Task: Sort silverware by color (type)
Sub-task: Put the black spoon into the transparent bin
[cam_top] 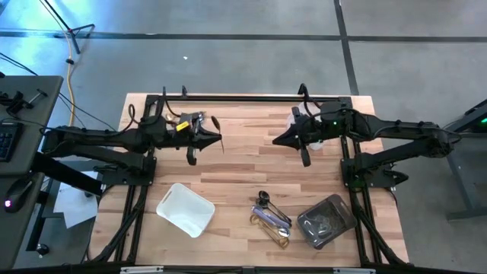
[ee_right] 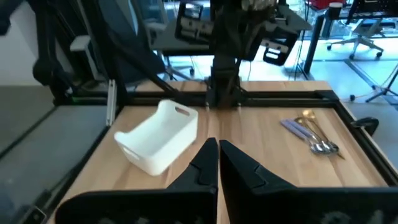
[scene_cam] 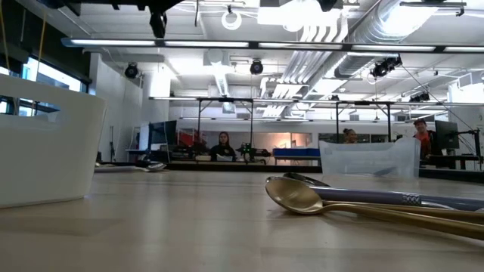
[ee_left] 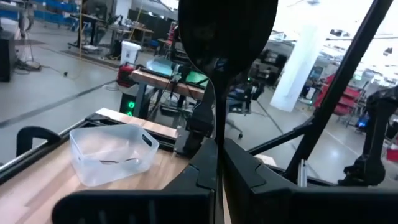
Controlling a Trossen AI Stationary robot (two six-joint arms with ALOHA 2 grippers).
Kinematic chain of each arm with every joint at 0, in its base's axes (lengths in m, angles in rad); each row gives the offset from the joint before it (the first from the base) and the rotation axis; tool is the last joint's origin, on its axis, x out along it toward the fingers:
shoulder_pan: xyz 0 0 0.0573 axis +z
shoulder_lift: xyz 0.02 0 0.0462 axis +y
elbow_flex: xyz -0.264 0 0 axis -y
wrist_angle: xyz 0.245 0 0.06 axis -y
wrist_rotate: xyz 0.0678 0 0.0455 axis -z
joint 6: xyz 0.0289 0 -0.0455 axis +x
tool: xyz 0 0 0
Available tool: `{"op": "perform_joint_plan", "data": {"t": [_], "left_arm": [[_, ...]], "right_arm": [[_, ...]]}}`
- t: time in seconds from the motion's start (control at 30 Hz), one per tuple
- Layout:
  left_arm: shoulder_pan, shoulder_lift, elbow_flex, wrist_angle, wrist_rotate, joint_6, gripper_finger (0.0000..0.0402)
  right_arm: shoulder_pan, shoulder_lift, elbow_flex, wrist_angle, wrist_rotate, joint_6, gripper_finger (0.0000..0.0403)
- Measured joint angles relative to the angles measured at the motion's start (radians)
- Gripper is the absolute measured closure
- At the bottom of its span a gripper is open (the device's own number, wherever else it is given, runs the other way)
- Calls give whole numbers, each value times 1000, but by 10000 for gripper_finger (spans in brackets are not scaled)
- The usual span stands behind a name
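Silverware (cam_top: 272, 218) lies bunched on the table's (cam_top: 243, 164) near half, between white tray (cam_top: 185, 208) and clear tray (cam_top: 326, 221), handles running roughly diagonal, gold spoon bowl (scene_cam: 291, 194) foremost in the low view. Clear tray seems to hold a few pieces already; hard to confirm. My right gripper (cam_top: 278, 140), fingers pressed together, hangs nearer the pile than my left gripper (cam_top: 218, 139), which is pinched on a dark spoon (ee_left: 227, 37), held upright.

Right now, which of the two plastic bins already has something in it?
The clear bin, nearest the right arm: dark utensils lie inside it. The white bin, by the left arm, looks empty.
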Motion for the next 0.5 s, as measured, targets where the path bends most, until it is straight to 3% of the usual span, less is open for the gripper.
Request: {"op": "perform_joint_plan", "data": {"t": [0.5], "left_arm": [[4, 0, 0, 0, 25, 110, 401]], "right_arm": [[0, 18, 0, 15, -1, 25, 403]]}}
